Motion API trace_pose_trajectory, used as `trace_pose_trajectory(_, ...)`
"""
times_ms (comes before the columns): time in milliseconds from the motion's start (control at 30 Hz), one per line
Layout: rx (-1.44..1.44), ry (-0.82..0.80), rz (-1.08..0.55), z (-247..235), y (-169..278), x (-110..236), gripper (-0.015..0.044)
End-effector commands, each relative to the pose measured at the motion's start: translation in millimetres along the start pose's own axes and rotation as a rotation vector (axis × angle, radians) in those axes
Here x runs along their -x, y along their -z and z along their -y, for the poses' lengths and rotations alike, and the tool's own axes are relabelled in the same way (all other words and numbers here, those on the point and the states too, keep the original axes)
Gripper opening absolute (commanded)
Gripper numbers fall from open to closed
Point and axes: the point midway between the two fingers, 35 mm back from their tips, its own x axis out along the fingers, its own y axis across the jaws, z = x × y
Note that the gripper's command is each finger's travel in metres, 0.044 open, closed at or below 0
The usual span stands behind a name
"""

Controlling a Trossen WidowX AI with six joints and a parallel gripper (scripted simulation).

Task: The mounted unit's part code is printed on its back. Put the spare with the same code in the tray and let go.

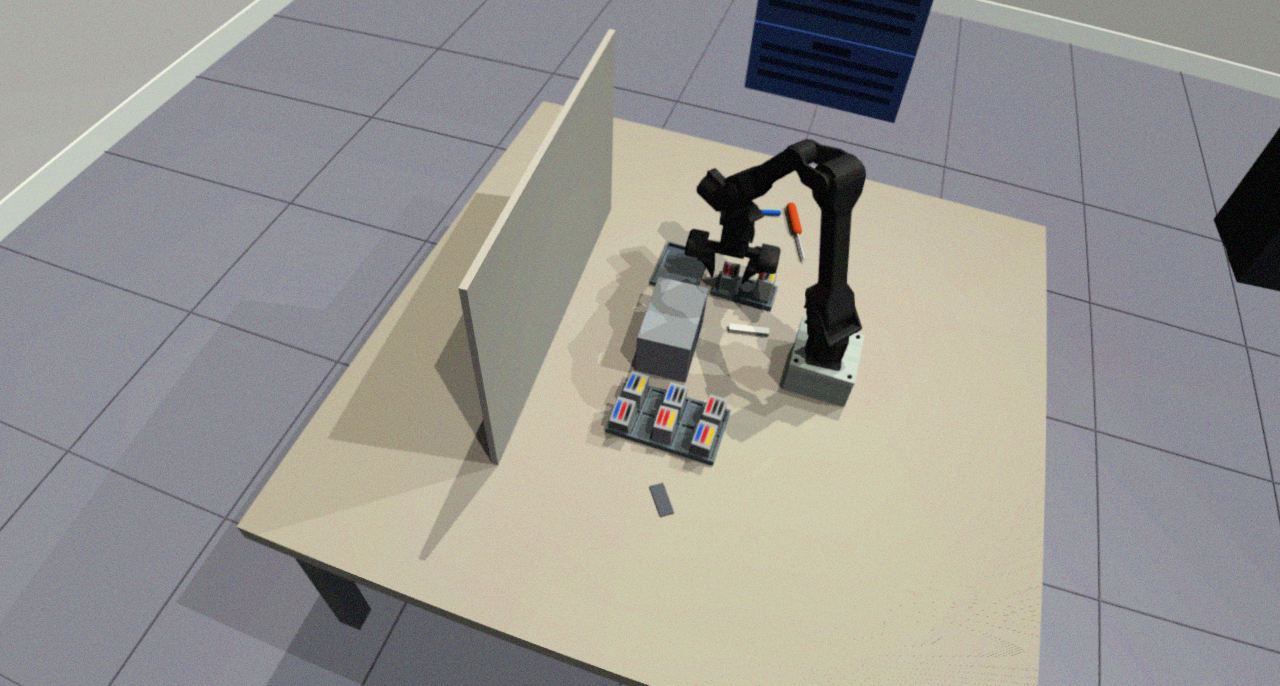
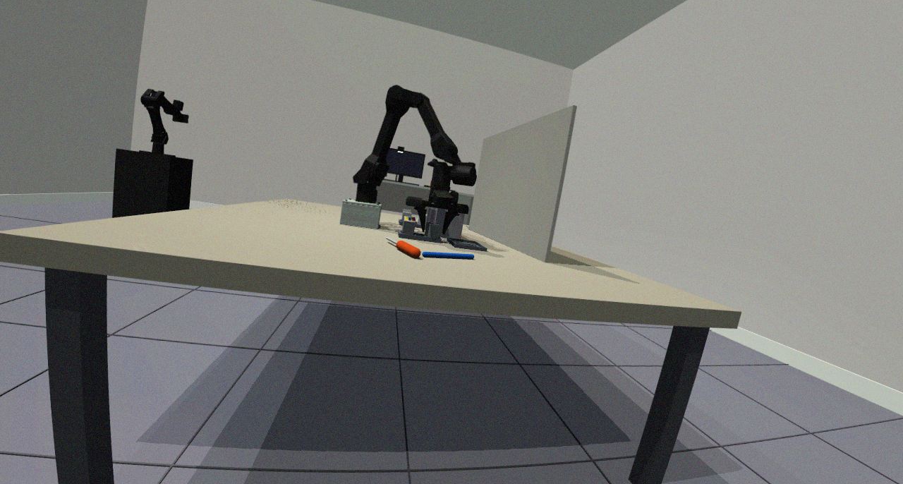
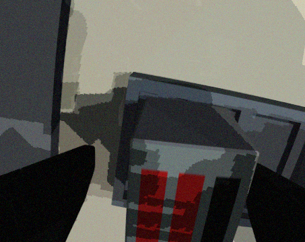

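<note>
My gripper (image 1: pixel 731 274) (image 2: pixel 436 231) (image 3: pixel 171 165) is open and low over the small rack (image 3: pixel 172 88), its fingers on either side of a grey spare (image 1: pixel 729 281) (image 2: pixel 433 230) (image 3: pixel 189 158) marked red, red, black. A gap shows between the left finger and the spare in the wrist view; the right finger is close to its side. The spare stands in the rack's end slot. The tray (image 1: pixel 673 264) (image 2: pixel 467 244) (image 3: pixel 24 67) looks empty. The mounted unit (image 1: pixel 671 328) is a grey box; the code on its back is hidden.
A second spare (image 1: pixel 767 290) stands in the small rack. A larger rack (image 1: pixel 687 452) holds several spares with coloured codes. A tall panel (image 1: pixel 554 189) (image 2: pixel 523 178) stands beyond the unit. A screwdriver (image 1: pixel 793 216) (image 2: pixel 408 248), blue pen (image 2: pixel 448 255), white stick (image 1: pixel 748 329) and dark plate (image 1: pixel 660 499) lie around.
</note>
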Motion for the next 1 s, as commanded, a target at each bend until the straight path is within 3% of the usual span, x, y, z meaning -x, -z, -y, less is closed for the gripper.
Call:
trace_pose_trajectory(0,0.006,0.010,-0.008,2.8,2.3,-6.7,0.0300)
trace_pose_trajectory(333,0.006,0.010,-0.008,2.8,2.3,-6.7,0.0300)
trace_pose_trajectory(500,0.000,0.007,-0.007,2.3,2.0,-5.5,0.0169)
trace_pose_trajectory(733,0.000,0.007,-0.007,2.3,2.0,-5.5,0.0122)
trace_pose_trajectory(867,0.000,0.007,-0.007,2.3,2.0,-5.5,0.0017)
trace_pose_trajectory(967,0.000,0.007,-0.007,2.3,2.0,-5.5,0.0000)
